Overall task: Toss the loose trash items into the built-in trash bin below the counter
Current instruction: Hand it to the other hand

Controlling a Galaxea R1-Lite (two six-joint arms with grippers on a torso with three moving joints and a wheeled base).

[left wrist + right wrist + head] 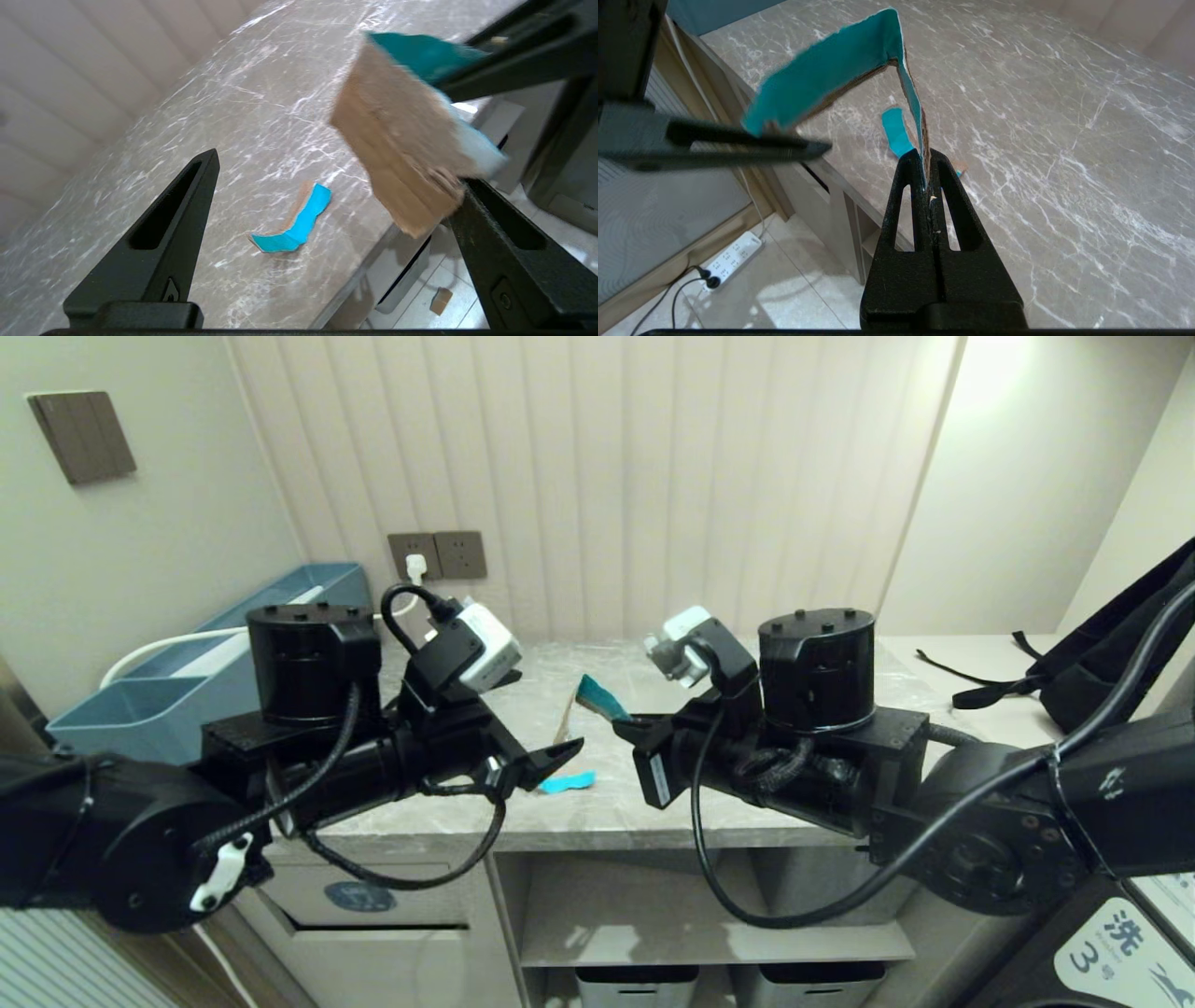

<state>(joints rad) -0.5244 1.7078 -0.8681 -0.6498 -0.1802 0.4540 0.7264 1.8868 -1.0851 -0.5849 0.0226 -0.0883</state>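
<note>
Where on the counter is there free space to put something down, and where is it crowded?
The counter is bare between the right gripper and the black bag straps, and along the wall behind both arms. It is crowded at the front middle: the left gripper, open, and the right, shut on a folded teal card, meet above a turquoise strip. The blue tubs fill the left end.

- Long grey marble-look counter slab (196,140): polished, smooth, white veining.
- Bent turquoise strip (840,70): coated matt face, raw brown cardboard back, torn fibrous edges.
- Small bright-blue scrap (296,226): same card, matt.
- Black gripper fingers (920,205): matt, finely textured.
</note>
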